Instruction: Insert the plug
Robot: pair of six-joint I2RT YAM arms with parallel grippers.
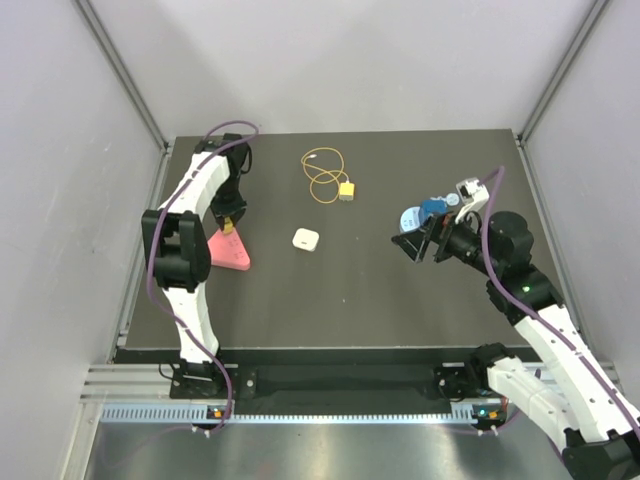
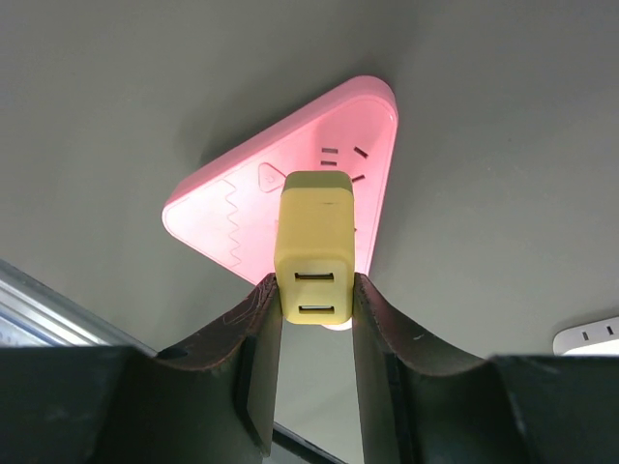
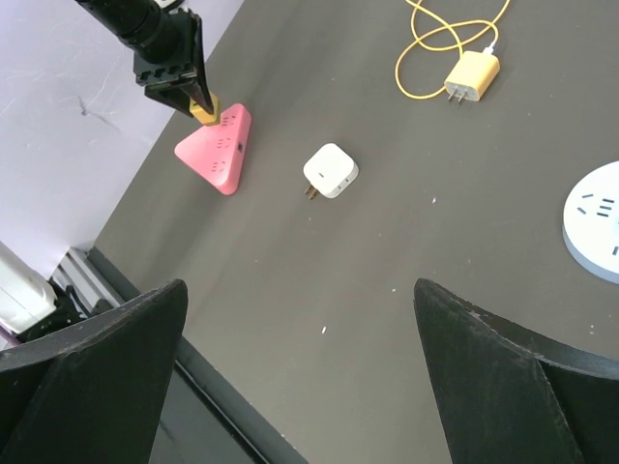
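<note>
A small yellow connector on a looped yellow wire (image 1: 322, 172) lies at the back middle of the table; it also shows in the right wrist view (image 3: 472, 77). No gripper is near it. My left gripper (image 2: 316, 290) is shut on the plug, a yellow block (image 2: 314, 246) without wire, held upright against the top of a pink triangular socket (image 2: 242, 203). In the top view the left gripper (image 1: 230, 222) is over the pink socket (image 1: 232, 254) at the left. My right gripper (image 3: 300, 319) is open and empty above the table, at the right (image 1: 415, 243).
A white cube adapter (image 1: 306, 240) lies in the middle of the table, prongs sideways (image 3: 331, 171). A round blue-white socket (image 1: 415, 215) sits by the right gripper (image 3: 595, 217). The table's front edge and metal rail run below.
</note>
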